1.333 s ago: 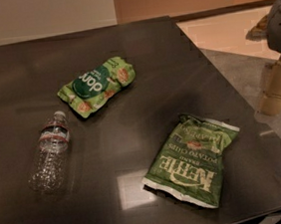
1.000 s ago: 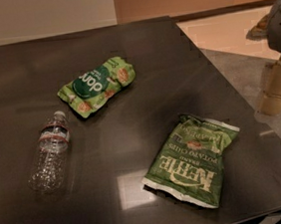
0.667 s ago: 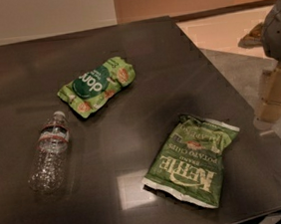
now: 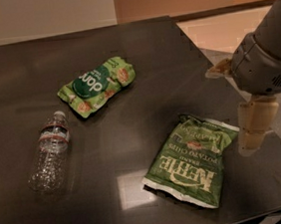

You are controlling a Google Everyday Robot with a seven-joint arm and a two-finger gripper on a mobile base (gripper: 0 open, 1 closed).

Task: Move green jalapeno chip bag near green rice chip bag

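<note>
Bags apart on dark surface

The olive-green crinkly jalapeno chip bag (image 4: 191, 161), lettered "KETTLE", lies flat at lower right of the dark surface (image 4: 174, 55). The bright-green puffy rice chip bag (image 4: 97, 86) lies upper left of centre, well apart. A clear plastic water bottle (image 4: 50, 156) lies at left. The gripper (image 4: 254, 122) hangs at the right edge, near the olive bag; it is fully open.
</note>
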